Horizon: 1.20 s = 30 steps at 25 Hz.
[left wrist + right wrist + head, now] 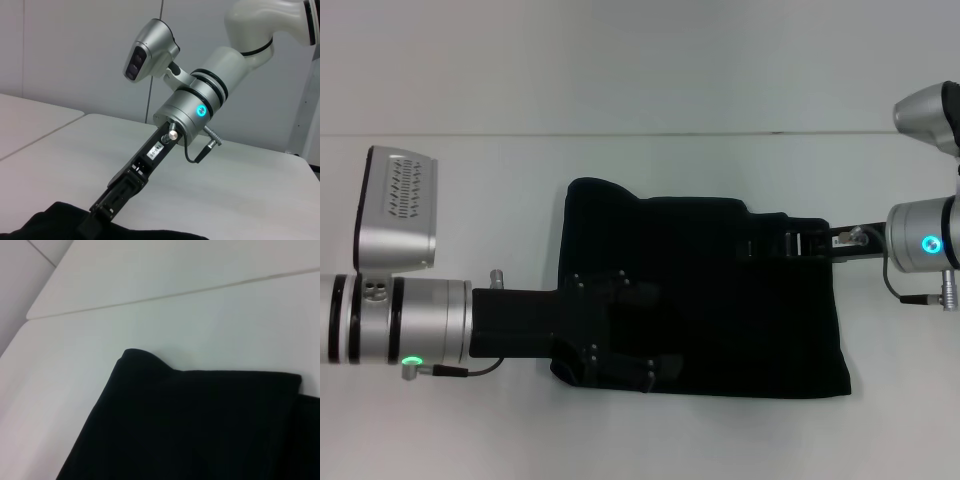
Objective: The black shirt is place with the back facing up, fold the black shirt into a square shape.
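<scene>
Both fingers (620, 335) – over black shirt (720, 300)

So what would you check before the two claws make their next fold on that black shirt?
1. Shirt lying on the table, none hanging off: ok.
2. Already folded to a compact, roughly rectangular block: ok.
3. Square with clean edges: not ok, a lump sticks out at its far left corner.
4. Left claw over the shirt's left edge: ok.
5. Right claw at the far right edge: ok.
6. Either claw actually gripping cloth: left no, right cannot tell.
</scene>
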Tool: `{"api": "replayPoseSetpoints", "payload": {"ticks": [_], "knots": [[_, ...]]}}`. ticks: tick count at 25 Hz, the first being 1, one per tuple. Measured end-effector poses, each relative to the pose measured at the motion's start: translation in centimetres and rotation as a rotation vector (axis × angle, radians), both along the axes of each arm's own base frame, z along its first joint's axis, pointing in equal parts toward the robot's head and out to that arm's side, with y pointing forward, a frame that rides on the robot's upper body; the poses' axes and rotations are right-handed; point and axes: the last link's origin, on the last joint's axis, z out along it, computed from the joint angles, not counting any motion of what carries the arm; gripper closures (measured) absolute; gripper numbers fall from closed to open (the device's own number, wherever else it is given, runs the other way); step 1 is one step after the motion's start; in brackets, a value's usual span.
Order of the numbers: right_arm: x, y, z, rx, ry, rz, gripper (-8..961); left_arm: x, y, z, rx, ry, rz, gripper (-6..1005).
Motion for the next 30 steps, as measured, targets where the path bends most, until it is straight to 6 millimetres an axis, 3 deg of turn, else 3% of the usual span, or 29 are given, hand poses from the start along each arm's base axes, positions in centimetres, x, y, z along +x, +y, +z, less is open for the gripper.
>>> {"api": "replayPoseSetpoints", "payload": {"ticks": [8, 30], "knots": [[0.5, -0.4, -0.2, -0.047, -0.022, -0.026, 332, 0.1, 0.0, -0.1, -0.005, -0.003, 0.002, 66], [-2.4, -1.2, -1.7, -0.160, 0.035, 0.029, 332, 0.0, 0.1, -0.3, -0.002, -0.002, 0.010, 66]]}}
